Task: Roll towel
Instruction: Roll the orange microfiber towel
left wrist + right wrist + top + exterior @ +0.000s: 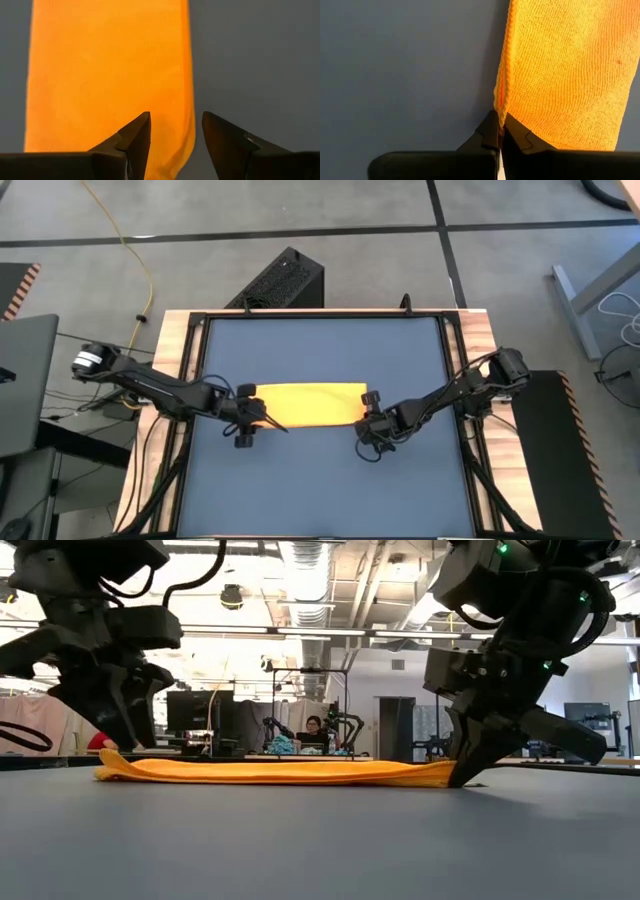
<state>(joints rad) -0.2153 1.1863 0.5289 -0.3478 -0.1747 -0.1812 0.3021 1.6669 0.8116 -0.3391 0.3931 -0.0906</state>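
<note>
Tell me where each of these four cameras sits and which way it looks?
High: overhead, straight down; both arms, towel.
Low: table height, level across; left gripper and right gripper at the towel's ends.
Left wrist: on left arm; open fingers over towel.
Right wrist: on right arm; fingers pinching towel's edge.
All share the towel.

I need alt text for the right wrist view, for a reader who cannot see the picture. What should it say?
The right gripper, its jaws shut, pinches the corner of the towel's edge. The yellow-orange cloth lies flat on a dark blue-grey table surface and stretches away from the gripper.
</note>
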